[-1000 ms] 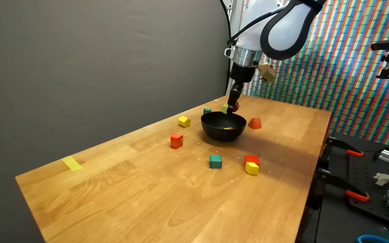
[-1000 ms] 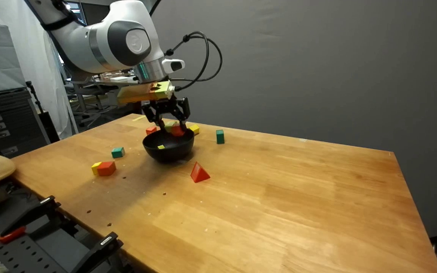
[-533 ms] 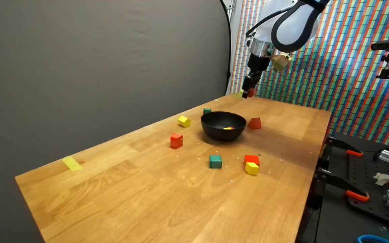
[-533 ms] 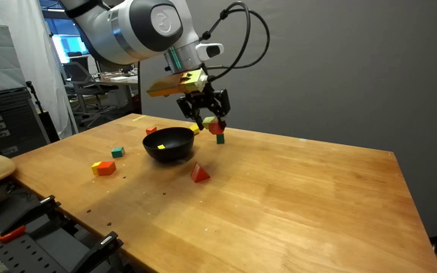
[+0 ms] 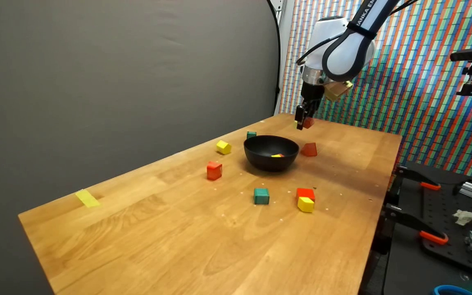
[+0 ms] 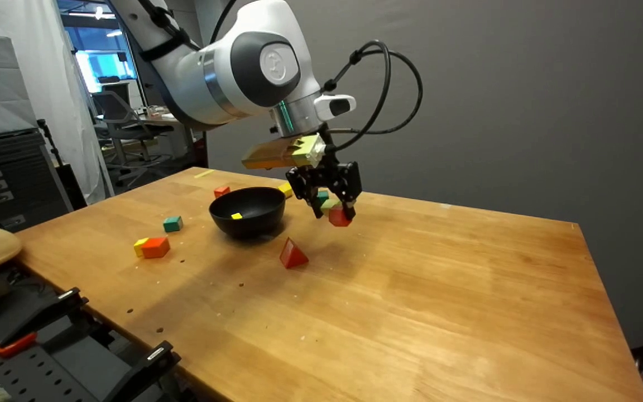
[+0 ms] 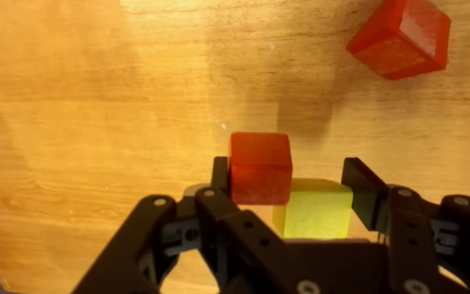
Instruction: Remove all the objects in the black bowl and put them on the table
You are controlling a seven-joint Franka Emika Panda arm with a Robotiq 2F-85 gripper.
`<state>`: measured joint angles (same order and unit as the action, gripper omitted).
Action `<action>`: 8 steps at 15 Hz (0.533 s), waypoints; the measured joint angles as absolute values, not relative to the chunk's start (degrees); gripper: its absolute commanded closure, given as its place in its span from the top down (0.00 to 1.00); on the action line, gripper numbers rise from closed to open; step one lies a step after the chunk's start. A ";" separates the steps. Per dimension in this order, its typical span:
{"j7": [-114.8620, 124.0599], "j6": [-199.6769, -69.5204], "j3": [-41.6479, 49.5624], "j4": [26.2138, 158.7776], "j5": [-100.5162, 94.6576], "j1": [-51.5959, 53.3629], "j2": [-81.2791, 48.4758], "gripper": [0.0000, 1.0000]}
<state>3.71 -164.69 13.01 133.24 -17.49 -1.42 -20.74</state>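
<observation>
Gripper [image 6: 334,213] hangs lower than half a second ago and, in an exterior view, farther from the bowl [image 6: 248,228]; a second ago its tips were right at the bowl. It pinches the same pair, side by side — a red block [image 7: 260,175] and a yellow block [image 7: 318,214] — above the table [image 6: 455,312], near the pyramid [image 6: 293,255]. Bowl, pyramid and the loose blocks [image 5: 261,196] about them have stayed put, as has a yellow piece [image 6: 236,216] inside the bowl, seen only in part. A green block [image 6: 322,195] now shows behind the gripper in an exterior view, partly hidden.

In the wrist view the red block turns two plain faces to the camera, slightly different in shade. The yellow block sits against it, set lower in that view, its broad face bright beneath a browner one. In an exterior view it looks greenish, the red block partly covering it.
</observation>
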 measured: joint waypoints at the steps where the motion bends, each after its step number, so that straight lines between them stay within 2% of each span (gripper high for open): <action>1: 3.68 -164.69 12.59 132.72 -16.23 -1.45 -21.82 0.89; 4: 3.58 -164.71 10.76 132.03 -12.56 -1.79 -24.12 0.94; 5: 3.57 -164.72 10.18 132.02 -11.65 -1.96 -24.59 1.00; 8: 3.20 -164.73 8.78 132.33 -9.70 -2.56 -25.09 1.00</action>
<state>3.20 -164.73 8.78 132.33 -9.70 -2.56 -25.09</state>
